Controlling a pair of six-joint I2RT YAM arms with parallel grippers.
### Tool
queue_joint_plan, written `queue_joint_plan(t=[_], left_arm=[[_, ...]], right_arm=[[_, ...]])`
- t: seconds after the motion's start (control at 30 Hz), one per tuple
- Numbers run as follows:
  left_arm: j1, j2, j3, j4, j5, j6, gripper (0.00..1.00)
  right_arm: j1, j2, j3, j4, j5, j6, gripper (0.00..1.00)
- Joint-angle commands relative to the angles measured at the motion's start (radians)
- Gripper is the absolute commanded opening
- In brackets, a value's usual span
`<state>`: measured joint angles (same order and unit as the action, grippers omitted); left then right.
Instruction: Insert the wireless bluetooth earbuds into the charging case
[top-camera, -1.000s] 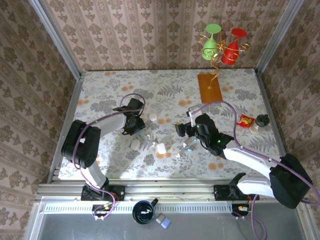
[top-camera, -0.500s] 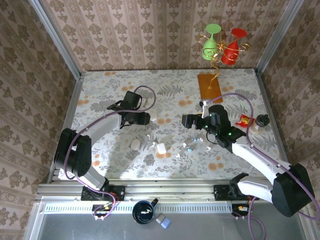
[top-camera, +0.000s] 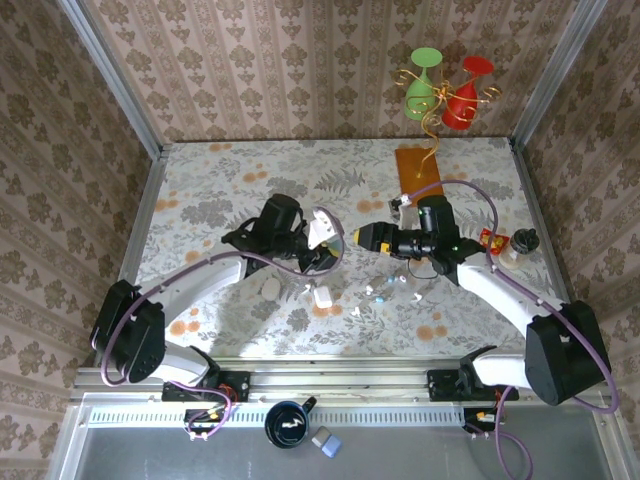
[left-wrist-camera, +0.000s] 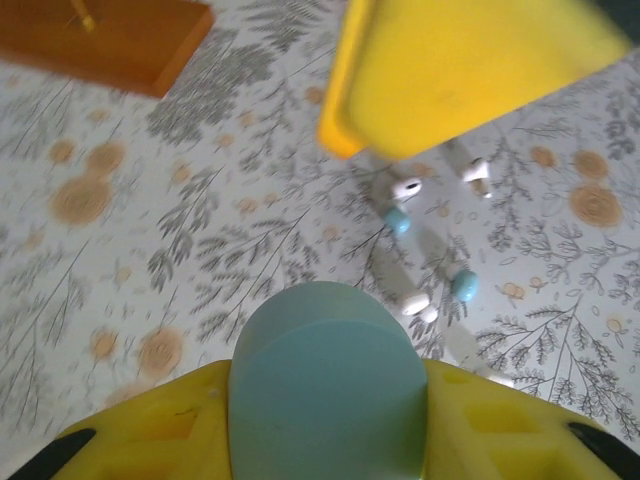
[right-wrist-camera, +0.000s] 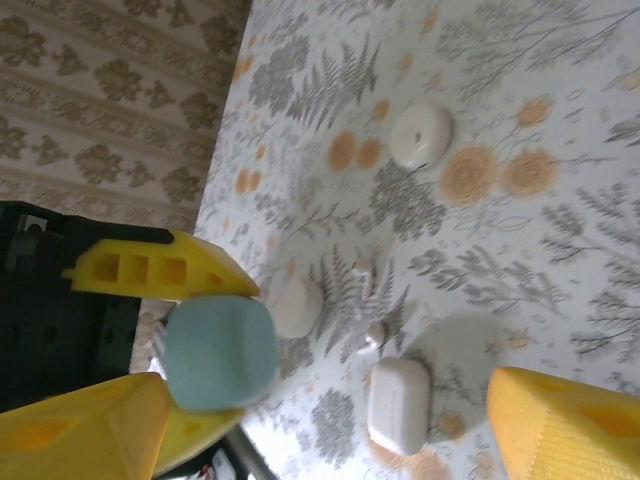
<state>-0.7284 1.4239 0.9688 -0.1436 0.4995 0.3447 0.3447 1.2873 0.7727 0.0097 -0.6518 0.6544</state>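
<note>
– Two grippers over the flowered table (top-camera: 215, 185)?
– Yes. Left gripper (left-wrist-camera: 328, 425) clenches a pale blue case (left-wrist-camera: 328, 365); right gripper (top-camera: 362, 238) stands spread, empty.
– Earbuds (left-wrist-camera: 407, 188)?
– Loose on the cloth, four o'clock from centre. Patterned wallpaper (top-camera: 300, 70) all round.

**Q:** Left arm?
**A:** Stretched inward over the worktop's middle, elbow bent. Left claw (top-camera: 325, 245) is clamped on a pale blue case (left-wrist-camera: 330, 400).

**Q:** Right arm?
**A:** Stretched leftward. Right claw (top-camera: 360, 237) has its jaws wide apart, tips pointing at the left claw, just beside it.
</note>
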Motion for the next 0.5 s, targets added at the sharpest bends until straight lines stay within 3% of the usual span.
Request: queue_joint_plan(t=[0.0,0.47], left_arm=[[-0.037,0.023,0.019,0.052,0.027,0.100,0.12],[-0.086,0.050,0.043,0.099,-0.033,0.090,0.13]], right_arm=[[0.014,0.021,0.062,-0.049,-0.124,-0.013,0.82],[0.063,0.092,0.086,-0.093,-0.173,-0.054,0.57]])
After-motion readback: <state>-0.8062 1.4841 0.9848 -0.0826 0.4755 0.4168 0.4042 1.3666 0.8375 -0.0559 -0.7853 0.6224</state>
